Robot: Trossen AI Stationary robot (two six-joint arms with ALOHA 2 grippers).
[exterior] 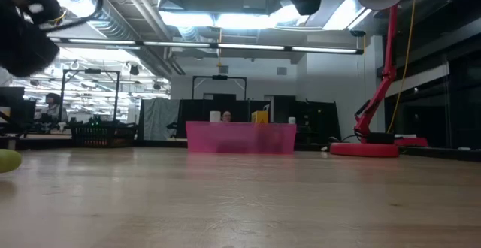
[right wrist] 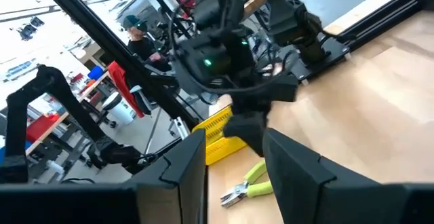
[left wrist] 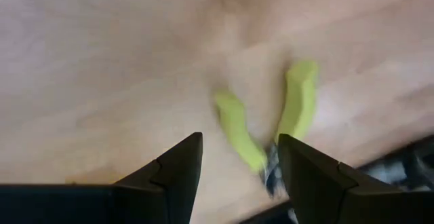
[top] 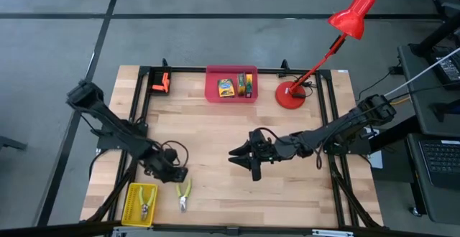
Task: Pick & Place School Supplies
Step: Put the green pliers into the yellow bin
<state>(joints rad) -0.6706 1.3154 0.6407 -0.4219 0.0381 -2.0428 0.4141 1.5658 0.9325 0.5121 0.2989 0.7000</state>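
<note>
Yellow-and-green crayon boxes [top: 227, 87] lie in a pink tray [top: 231, 95] at the table's far edge; the low view shows the tray [exterior: 240, 137] with a yellow top [exterior: 260, 117] above its rim. Something small and orange [top: 164, 82] lies near the far left corner. My left gripper [top: 177, 174] is open near the near-left part of the table, just above the green-handled pliers [top: 184, 194]; its wrist view shows the pliers [left wrist: 271, 132] beyond the open fingers [left wrist: 239, 176]. My right gripper [top: 243, 159] is open over the table's middle and holds nothing.
A yellow basket [top: 140, 202] with a small tool in it stands at the near left corner, next to the pliers. A red desk lamp [top: 291, 93] stands at the far right, its head [top: 353, 13] reaching past the table. Bare wood [top: 215, 133] lies between tray and grippers.
</note>
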